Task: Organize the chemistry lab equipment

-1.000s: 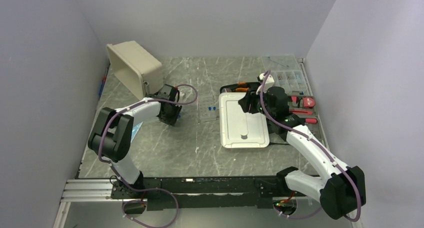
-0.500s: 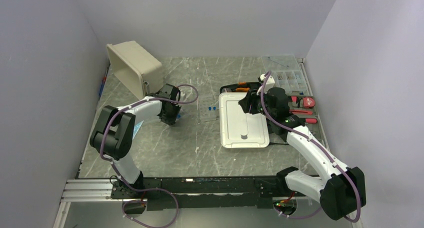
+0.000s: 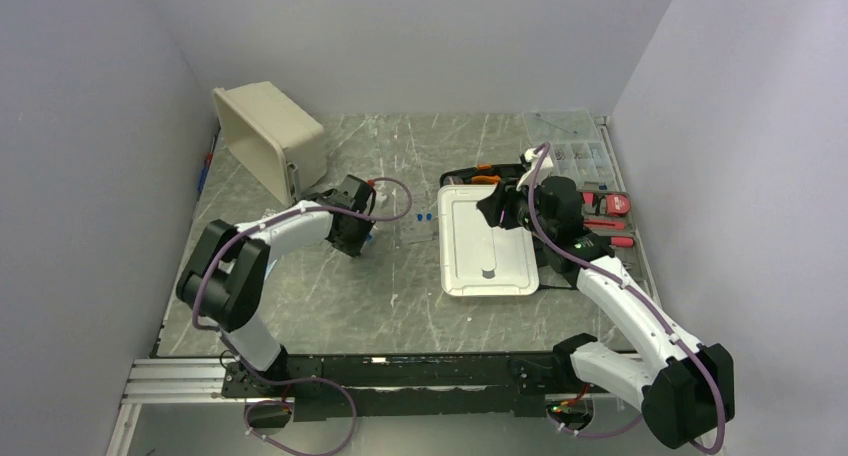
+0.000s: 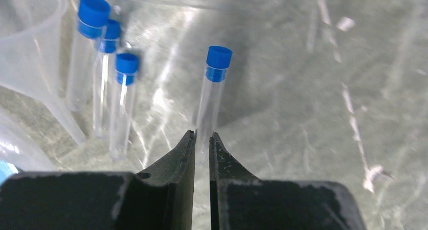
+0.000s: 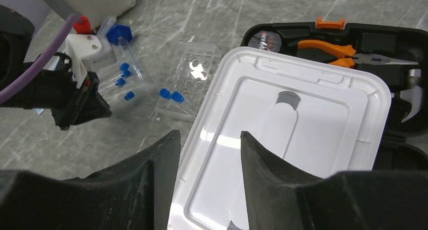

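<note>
A clear test tube (image 4: 212,99) with a blue cap stands between the tips of my left gripper (image 4: 202,134), whose jaws are closed against its lower end. Three more blue-capped tubes (image 4: 123,104) lie just left of it beside a translucent funnel (image 4: 30,53). In the top view the left gripper (image 3: 355,238) sits left of the flat clear perforated rack (image 3: 420,226), which holds two blue caps (image 5: 170,95). My right gripper (image 5: 209,134) hangs open over the far part of the white tray lid (image 5: 303,139), holding nothing.
A black case of orange-handled tools (image 5: 383,43) lies under the lid's far side. A beige bin (image 3: 268,136) lies tipped at the back left. A clear parts box (image 3: 575,156) and red-handled tools (image 3: 605,211) sit along the right edge.
My left gripper has closed in on the test tube and shifted slightly right toward the rack. The right arm has stayed where it was.
</note>
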Available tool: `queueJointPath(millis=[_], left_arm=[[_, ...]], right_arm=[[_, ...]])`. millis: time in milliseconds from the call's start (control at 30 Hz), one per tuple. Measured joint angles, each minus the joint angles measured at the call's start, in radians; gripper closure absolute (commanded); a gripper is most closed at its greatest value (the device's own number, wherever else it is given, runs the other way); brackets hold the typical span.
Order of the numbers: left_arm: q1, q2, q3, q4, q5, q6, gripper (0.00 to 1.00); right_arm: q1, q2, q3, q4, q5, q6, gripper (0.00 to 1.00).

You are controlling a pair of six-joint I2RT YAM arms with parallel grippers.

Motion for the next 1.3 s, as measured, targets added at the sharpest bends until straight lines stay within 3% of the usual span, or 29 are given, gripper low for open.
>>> queueJointPath(millis=[300,533,900,1300], left_arm=[[-0.084,-0.308,-0.069,0.015,0.034,-0.01,0.94],[-0.109,-0.489,-0.114,0.076,0.18,-0.007,0.94],[-0.114,-0.576,-0.152,0.163,0.412,-0.02,0.94],[-0.125,-0.608,-0.156,0.173,0.461,-0.02,0.94]], right_arm=[[-0.001,-0.037,0.0,0.003,-0.163,0.106,0.48],[0.07,0.015,0.006,0.107,-0.31,0.259,0.48],[0.232,0.287,0.122,0.247,-0.446,0.375,0.47],[0.274,0.335,0.167,0.236,-0.416,0.369,0.48]])
